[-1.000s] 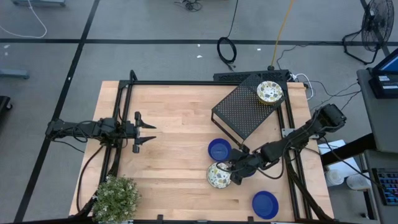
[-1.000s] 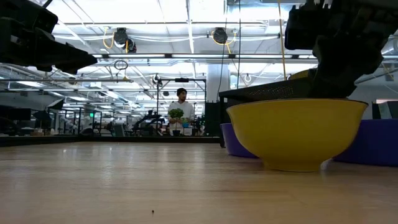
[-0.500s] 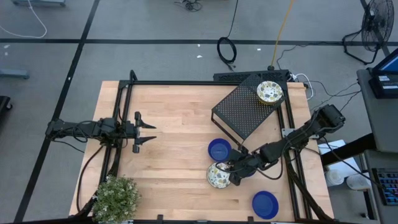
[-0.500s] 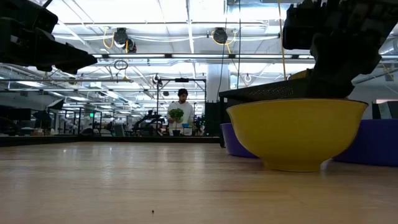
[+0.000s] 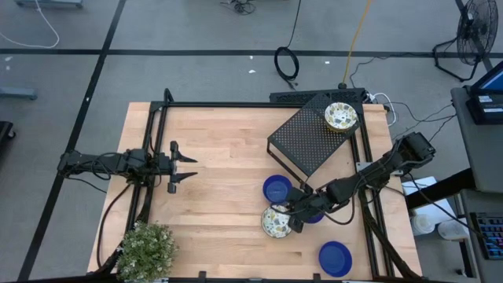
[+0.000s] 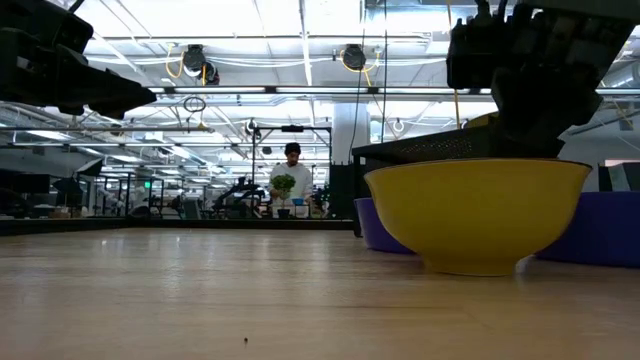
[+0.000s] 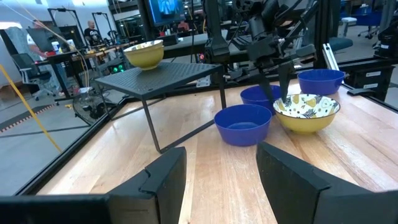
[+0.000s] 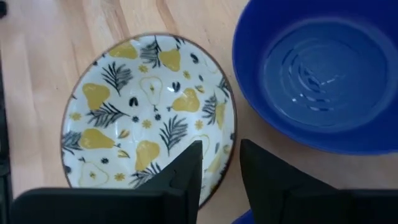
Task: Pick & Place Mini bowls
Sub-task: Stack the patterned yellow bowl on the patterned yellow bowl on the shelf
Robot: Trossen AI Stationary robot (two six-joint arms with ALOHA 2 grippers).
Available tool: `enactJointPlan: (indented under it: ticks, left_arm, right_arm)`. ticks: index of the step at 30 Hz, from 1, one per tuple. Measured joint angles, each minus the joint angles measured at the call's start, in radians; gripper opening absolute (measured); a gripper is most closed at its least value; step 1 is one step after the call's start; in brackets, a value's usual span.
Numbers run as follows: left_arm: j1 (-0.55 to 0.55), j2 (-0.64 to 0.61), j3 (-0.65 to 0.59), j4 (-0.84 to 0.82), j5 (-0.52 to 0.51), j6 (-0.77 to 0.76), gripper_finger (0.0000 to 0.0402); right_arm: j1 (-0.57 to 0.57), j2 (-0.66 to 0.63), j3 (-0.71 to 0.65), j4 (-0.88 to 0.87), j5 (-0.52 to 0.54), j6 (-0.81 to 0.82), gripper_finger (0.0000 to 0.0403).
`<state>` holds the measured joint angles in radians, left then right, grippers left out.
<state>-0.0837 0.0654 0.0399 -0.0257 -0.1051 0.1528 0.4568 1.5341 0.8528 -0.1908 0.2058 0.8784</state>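
Patterned bowl (image 8: 146, 115); right end effector (image 8: 219, 163) straddles rim.

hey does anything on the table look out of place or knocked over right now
Nothing stands out. The bowls sit upright: one patterned bowl on the black perforated box, another at the right pincer, with blue bowls beside it.

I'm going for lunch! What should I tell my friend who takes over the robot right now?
Left gripper: open, idle over the table's left side.
Right gripper: open, fingers astride the rim of the cream pear-patterned bowl, which sits on the wooden table.
Done: a second patterned bowl sits on the black perforated box.
Probably left: this bowl, plus three solid blue round bowls on the table.
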Motion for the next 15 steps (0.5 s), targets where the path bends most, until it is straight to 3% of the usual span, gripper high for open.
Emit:
enactJointPlan:
  ticks: [15]
  left_arm:
    - [0.000, 0.000, 0.000, 0.000, 0.000, 0.000, 0.0198]
  right_arm:
    - [-0.027, 0.000, 0.020, -0.038, -0.026, -0.008, 0.0089]
